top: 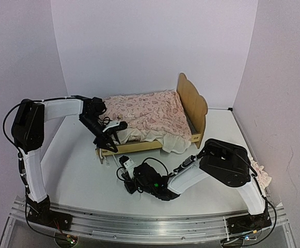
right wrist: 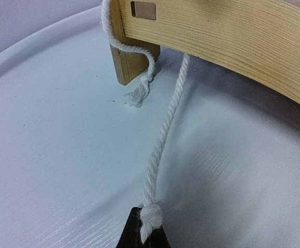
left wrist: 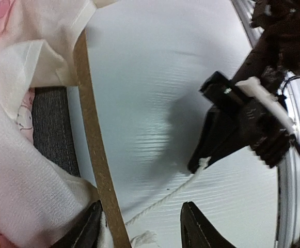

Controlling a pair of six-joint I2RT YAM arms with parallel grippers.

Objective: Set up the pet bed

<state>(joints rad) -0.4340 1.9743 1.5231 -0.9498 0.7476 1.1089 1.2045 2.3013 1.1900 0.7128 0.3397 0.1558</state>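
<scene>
With right gripper [right wrist: 142, 235] pinching the cord [right wrist: 162, 139] at its knot, pull gently, low, away from the pet bed [right wrist: 217, 31]; brace with left gripper [left wrist: 139, 227], spread, seemingly astride the rail [left wrist: 90, 119].

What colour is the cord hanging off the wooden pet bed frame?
The cord is plain white and twisted; the right wrist view shows it best.

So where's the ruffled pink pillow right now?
In the top view the pillow lies at the table's right edge, partly hidden behind the right arm, well apart from the pet bed farther back.
</scene>
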